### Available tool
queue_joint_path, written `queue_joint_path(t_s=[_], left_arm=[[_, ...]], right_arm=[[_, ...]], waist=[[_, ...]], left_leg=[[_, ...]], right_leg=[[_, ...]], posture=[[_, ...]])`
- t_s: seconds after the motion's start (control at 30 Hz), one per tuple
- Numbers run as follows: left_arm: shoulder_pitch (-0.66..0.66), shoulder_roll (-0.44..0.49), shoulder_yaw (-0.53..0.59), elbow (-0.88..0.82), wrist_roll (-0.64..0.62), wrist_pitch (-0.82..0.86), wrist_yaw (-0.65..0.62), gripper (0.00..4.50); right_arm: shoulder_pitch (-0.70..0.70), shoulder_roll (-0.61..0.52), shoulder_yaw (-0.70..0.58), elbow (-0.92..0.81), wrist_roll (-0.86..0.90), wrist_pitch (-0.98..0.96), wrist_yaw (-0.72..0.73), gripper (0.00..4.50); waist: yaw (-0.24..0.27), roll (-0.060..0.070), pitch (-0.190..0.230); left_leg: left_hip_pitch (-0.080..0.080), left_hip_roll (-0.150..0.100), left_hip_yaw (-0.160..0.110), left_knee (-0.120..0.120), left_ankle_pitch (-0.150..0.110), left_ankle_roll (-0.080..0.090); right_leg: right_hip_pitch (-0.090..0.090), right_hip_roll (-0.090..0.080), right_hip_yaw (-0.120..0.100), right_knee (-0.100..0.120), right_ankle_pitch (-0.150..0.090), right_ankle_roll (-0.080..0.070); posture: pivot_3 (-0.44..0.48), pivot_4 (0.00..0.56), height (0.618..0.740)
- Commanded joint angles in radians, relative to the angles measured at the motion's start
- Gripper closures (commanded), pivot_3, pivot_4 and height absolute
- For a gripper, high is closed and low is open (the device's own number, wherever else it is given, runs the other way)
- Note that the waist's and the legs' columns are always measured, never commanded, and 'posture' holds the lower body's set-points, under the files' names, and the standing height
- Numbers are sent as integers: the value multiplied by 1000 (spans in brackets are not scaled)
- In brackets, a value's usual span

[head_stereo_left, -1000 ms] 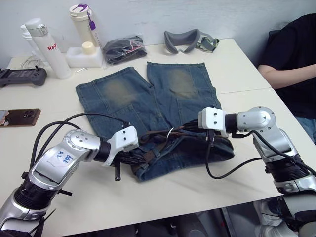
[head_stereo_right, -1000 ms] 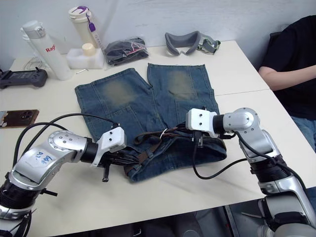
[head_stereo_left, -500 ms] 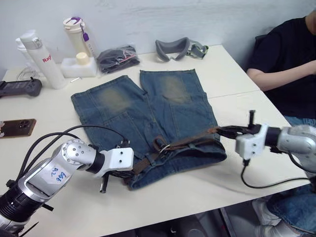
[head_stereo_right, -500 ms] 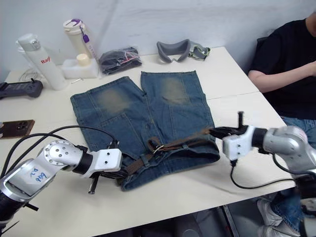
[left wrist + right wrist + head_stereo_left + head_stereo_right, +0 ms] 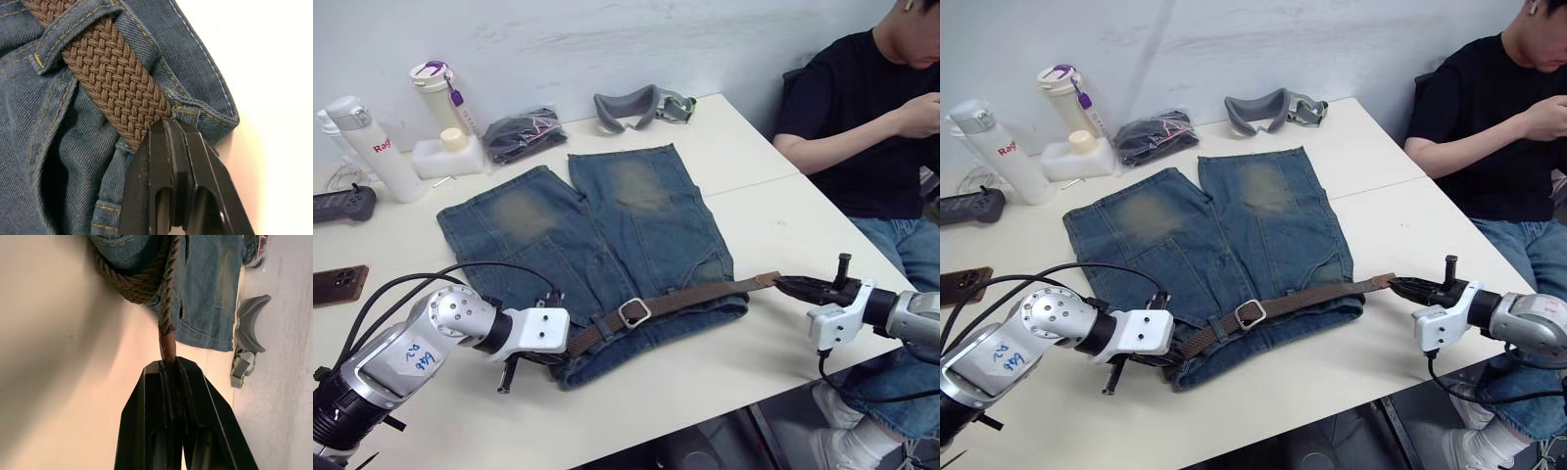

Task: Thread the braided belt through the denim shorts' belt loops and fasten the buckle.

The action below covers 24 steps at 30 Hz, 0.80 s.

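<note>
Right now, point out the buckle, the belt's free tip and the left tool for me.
buckle [image 5: 633, 313], left eye view, middle of the silver frame.
belt's free tip [image 5: 766, 280], left eye view, brown end by the right tool.
left tool [image 5: 168, 128], left wrist view, fingertips shut on the braided belt.

The two head views are looking forward and down from above both arms, taking in the same counter [image 5: 744, 196] from slightly offset angles, with the denim shorts [image 5: 597, 235] lying between the left end effector [image 5: 551, 354] and the right end effector [image 5: 790, 285]. The left wrist view is peering along its own end effector [image 5: 168, 128] from very close, facing the braided belt [image 5: 112, 73] just ahead of the fingertips. The right wrist view is looking along its end effector [image 5: 168, 363] toward the belt end, shorts and a grey headset [image 5: 252, 323] well beyond.
</note>
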<state>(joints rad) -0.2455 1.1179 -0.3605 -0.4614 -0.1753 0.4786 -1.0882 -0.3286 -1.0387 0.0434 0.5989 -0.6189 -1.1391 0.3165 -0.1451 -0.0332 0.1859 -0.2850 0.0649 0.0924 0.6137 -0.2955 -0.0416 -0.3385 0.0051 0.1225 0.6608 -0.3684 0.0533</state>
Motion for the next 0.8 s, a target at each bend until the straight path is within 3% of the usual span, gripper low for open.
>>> queue_joint_path(t_s=[0.03,0.2,0.33,0.53,0.63,0.73,0.8], left_arm=[[105,81,-71,119,135,26,-22,4432],[115,54,-18,124,88,28,-4,4432],[101,0,43,116,9,50,-8,4500],[66,-32,130,136,-71,66,-52,4500],[86,-4,190,130,-117,75,-86,4500],[128,20,265,119,-168,88,-113,4500],[171,37,354,113,-241,126,-141,4500]], right_arm=[[-14,-3,20,42,-48,31,-74,4500],[-14,30,76,28,107,20,-17,4500],[-8,39,109,-12,235,35,66,2988],[-14,23,113,-83,325,59,144,54],[-2,-21,79,-43,322,35,139,17],[9,-67,56,11,335,4,134,17],[33,-87,71,-33,501,43,222,17]], waist=[[-1,0,0],[-9,0,0],[-14,-1,1],[-13,-3,5],[-13,-10,9],[-13,-10,10],[-14,-11,11]], left_leg=[[2,0,0,0,0,0],[6,0,-1,0,-3,4],[9,1,-1,0,-5,4],[6,0,0,1,-10,2],[2,1,0,4,-11,2],[-13,2,1,13,-12,1],[-17,3,3,15,-14,2]], right_leg=[[0,2,5,0,0,-1],[-1,12,22,0,-3,-6],[-1,16,28,0,-3,-5],[-5,17,33,0,-1,-2],[-12,17,33,0,1,-1],[-24,17,33,0,2,1],[-30,17,33,1,3,5]], posture=[[0,150,739],[0,150,739],[0,150,739],[0,150,739],[0,150,739],[0,150,739],[0,150,739]])
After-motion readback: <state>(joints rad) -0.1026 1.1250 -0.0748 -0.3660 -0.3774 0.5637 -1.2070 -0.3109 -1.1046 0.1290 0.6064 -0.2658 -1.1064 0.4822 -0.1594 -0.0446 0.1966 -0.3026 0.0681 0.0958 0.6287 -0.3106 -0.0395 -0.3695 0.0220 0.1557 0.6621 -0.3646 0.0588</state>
